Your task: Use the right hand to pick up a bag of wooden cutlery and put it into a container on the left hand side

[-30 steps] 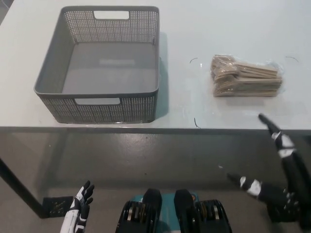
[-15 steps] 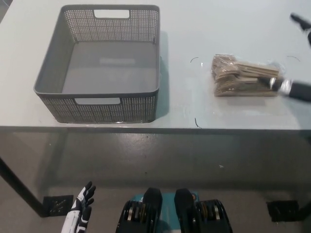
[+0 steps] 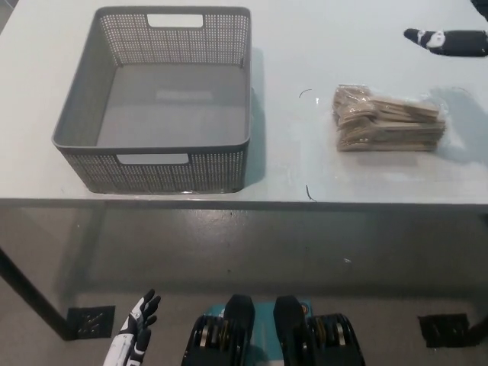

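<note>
A clear bag of wooden cutlery (image 3: pixel 387 120) lies on the white table (image 3: pixel 305 164) right of centre. A grey perforated basket (image 3: pixel 162 99) stands on the left part of the table, with nothing inside. My black right hand (image 3: pixel 448 41) shows at the top right edge, above and beyond the bag, apart from it; only a fingertip part is in view, the remainder cut off by the frame. My white left hand (image 3: pixel 135 334) hangs low at the bottom left, below the table's front edge, fingers spread and holding nothing.
The table's front edge (image 3: pixel 244 201) runs across the picture's middle, with grey floor below. A table leg (image 3: pixel 30 297) slants at the lower left. Bare tabletop lies between basket and bag.
My right hand has risen from below the table's front edge, passed over the bag, and now sits further back at the top right. The bag and basket have not moved.
</note>
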